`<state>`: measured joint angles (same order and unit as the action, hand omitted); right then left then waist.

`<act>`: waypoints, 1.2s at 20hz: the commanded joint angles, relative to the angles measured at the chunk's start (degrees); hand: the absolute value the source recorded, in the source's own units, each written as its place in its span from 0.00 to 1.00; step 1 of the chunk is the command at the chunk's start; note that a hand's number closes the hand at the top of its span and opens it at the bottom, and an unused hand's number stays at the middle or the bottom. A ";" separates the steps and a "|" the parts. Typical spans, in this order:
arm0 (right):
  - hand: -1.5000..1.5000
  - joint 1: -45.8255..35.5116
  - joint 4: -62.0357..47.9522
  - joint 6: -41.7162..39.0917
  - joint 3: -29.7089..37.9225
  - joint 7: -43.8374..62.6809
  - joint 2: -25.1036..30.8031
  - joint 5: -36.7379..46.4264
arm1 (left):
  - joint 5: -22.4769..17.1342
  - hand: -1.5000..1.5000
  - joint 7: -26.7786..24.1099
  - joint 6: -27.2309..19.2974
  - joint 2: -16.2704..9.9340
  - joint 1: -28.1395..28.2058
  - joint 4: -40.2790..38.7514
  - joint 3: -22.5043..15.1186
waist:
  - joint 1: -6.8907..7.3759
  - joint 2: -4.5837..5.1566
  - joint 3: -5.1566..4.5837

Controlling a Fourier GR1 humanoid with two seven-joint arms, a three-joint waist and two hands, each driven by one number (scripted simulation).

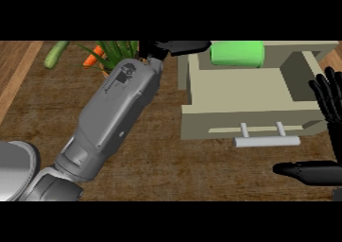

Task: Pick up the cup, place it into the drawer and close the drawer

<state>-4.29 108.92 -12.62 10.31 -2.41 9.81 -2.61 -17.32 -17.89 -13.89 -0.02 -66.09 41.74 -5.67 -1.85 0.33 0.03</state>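
The green cup (236, 53) is on its side in the air above the far end of the open beige drawer (201, 94). My left forearm reaches up across the counter from the lower left. Its hand (175, 47) is at the drawer's far left corner, with fingers stretched out straight toward the cup's left end and not curled round it. My right hand (333, 101) rests open at the right edge, fingers up, beside the drawer's right wall, with its thumb (310, 171) low in front. The drawer's pale bar handle (267, 141) faces me.
A green cucumber (55, 54), an orange carrot (95, 56) and a leafy green plant (121, 49) lie at the back left, close to my left wrist. The wooden counter (181, 165) stretches in front of the drawer.
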 commanded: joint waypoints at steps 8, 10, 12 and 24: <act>0.00 -2.49 1.49 -1.18 0.33 3.65 1.10 -2.68 | -11.32 1.00 -3.59 -2.70 0.02 -5.92 -13.46 -10.55 | -1.67 0.27 0.00; 0.00 -4.28 -0.21 2.01 -2.33 2.97 -1.15 1.80 | -11.83 1.00 -5.63 -5.01 0.02 -4.47 -15.07 -13.87 | -1.92 0.46 0.00; 0.00 -6.36 -5.19 0.24 -0.29 -0.16 0.40 0.36 | -13.91 1.00 -2.70 -7.71 0.02 -4.92 -13.75 -18.64 | -2.16 0.49 0.04; 0.00 -4.20 -3.88 -2.30 0.50 -1.52 1.75 -1.10 | -13.65 0.00 2.97 -11.92 0.02 -5.41 -17.55 -32.03 | -4.16 1.01 0.10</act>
<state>-7.60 106.99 -14.04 9.92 -2.55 10.69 -3.20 -31.16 -15.91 -23.13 -0.01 -72.33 24.42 -32.61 -5.29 1.09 0.08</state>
